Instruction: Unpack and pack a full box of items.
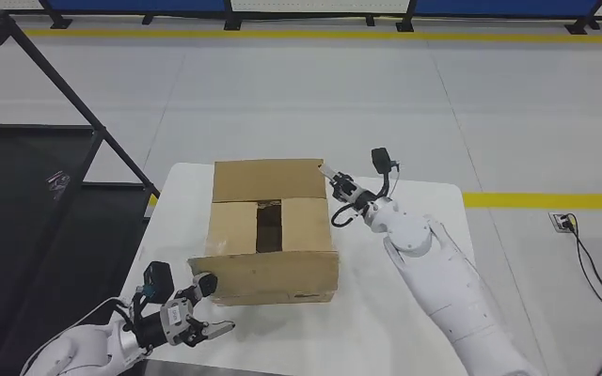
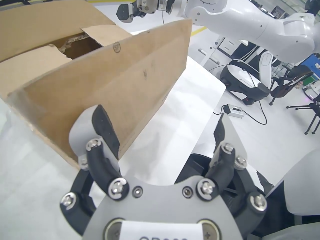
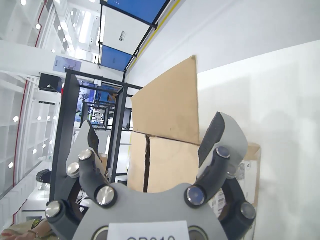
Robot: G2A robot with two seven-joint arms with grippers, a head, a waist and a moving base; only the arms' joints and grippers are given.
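One brown cardboard box [image 1: 273,230] sits on the white table [image 1: 395,310]. Our left hand [image 2: 160,114] gapes at its near corner, our right hand [image 3: 152,123] likewise opposite.

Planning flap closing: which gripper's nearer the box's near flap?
Left. Left gripper sits at the near flap, by its corner, jaws open. Right gripper is across the box, by the far flap.
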